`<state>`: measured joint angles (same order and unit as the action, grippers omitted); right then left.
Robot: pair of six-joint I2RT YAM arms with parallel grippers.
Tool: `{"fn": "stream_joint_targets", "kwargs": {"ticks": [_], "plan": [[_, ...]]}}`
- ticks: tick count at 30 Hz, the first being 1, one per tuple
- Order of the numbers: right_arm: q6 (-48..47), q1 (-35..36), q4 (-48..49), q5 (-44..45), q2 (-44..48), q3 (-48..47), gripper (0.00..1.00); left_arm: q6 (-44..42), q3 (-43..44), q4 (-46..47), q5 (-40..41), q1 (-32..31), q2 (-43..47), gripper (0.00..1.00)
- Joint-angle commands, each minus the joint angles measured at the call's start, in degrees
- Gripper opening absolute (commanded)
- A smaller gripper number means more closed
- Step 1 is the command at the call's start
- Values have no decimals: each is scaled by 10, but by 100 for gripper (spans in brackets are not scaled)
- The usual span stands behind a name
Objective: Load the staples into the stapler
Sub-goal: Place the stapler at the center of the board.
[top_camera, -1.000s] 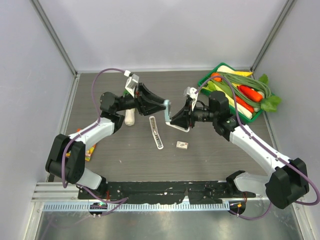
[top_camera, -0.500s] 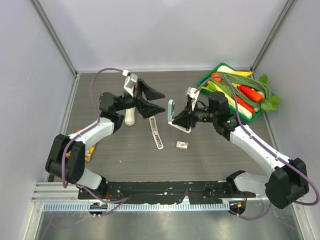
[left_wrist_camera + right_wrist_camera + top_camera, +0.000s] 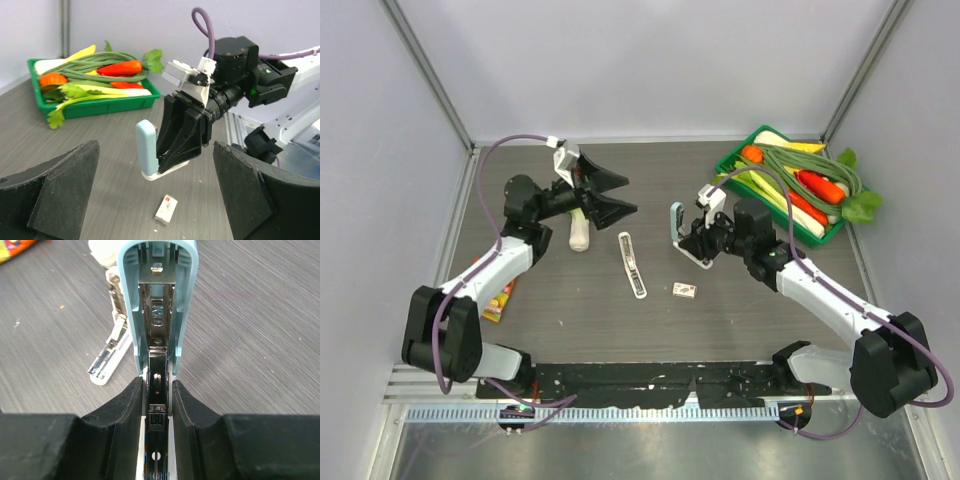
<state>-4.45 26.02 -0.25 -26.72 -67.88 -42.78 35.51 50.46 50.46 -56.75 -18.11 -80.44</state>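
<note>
An object (image 3: pixel 633 265), slim and white with a silvery channel, lies on the table between the arms and shows again in the right wrist view (image 3: pixel 107 360). The staples box (image 3: pixel 684 290), small and whitish with a red mark, lies flat to its right (image 3: pixel 166 209). My right gripper (image 3: pixel 697 240) is shut on the white base of a pale blue stapler (image 3: pixel 677 222), whose lid stands hinged upright over a dark metal channel (image 3: pixel 157 290). My left gripper (image 3: pixel 628 196) hangs open and empty, left of the stapler and apart from it.
A green tray (image 3: pixel 817 237) of toy vegetables sits at the back right. A whitish rounded object (image 3: pixel 579 232) lies under the left arm. A colourful packet (image 3: pixel 495 300) lies at the left near that arm's elbow.
My left gripper let go of the blue lid's tip, opened wide and drew back to the left. My right gripper shifted slightly right, still holding the stapler with its lid up.
</note>
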Motion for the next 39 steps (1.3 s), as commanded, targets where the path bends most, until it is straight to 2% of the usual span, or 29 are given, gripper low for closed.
{"fn": "stream_joint_targets", "kwargs": {"ticks": [1,4,13,23,39], "plan": [[-8,-1,72,75,10,16,1,-82,7,-104,25,21,42,100],[-12,-1,92,112,-1,33,1,-133,13,-186,43,31,63,100],[-5,-6,169,179,-46,82,1,-160,3,-274,50,76,119,100],[23,-16,219,207,-102,89,1,-149,-26,-282,47,126,152,100],[35,-16,184,246,-155,35,1,-140,-41,-266,45,135,158,100]]}}
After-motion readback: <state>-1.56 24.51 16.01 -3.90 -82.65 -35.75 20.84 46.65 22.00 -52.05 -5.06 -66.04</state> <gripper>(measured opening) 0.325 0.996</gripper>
